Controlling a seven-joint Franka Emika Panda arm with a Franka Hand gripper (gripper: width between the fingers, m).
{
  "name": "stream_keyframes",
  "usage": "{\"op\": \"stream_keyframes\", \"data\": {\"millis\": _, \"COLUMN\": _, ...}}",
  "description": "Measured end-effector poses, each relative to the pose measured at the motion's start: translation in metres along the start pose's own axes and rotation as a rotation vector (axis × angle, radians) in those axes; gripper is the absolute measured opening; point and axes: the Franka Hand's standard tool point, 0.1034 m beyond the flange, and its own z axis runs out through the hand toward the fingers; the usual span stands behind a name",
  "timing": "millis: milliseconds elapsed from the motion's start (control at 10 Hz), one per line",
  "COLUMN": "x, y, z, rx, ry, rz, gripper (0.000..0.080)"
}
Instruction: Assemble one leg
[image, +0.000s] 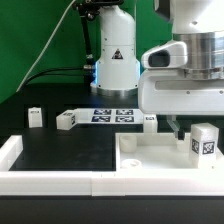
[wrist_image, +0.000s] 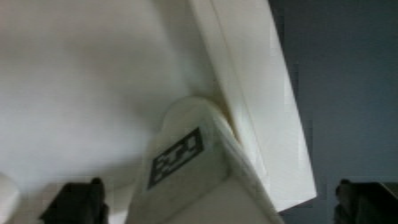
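A white leg with a black-and-white tag stands upright on the large white plate at the exterior view's right. My gripper hangs low over the plate, with its open fingers on either side of this leg. In the wrist view the tagged leg lies between my dark fingertips, which stand wide apart and do not touch it. The plate's edge runs beside the leg. My gripper is open and empty.
Three more white legs sit on the black table behind the plate. The marker board lies at the back middle, in front of the arm's base. A white raised frame borders the front left.
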Motion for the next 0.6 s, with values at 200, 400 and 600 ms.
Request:
{"op": "stream_keyframes", "data": {"millis": 200, "x": -0.0004, "y": -0.0046, "z": -0.0018, "rx": -0.025, "ry": -0.003, "rz": -0.204, "gripper": 0.0649}}
{"op": "stream_keyframes", "data": {"millis": 400, "x": 0.0006, "y": -0.0019, "z": -0.002, "rx": -0.031, "ry": -0.005, "rz": -0.375, "gripper": 0.0649}}
{"op": "stream_keyframes", "data": {"millis": 600, "x": 0.0012, "y": -0.0003, "z": -0.0022, "rx": -0.035, "ry": -0.006, "rz": -0.488, "gripper": 0.0649}}
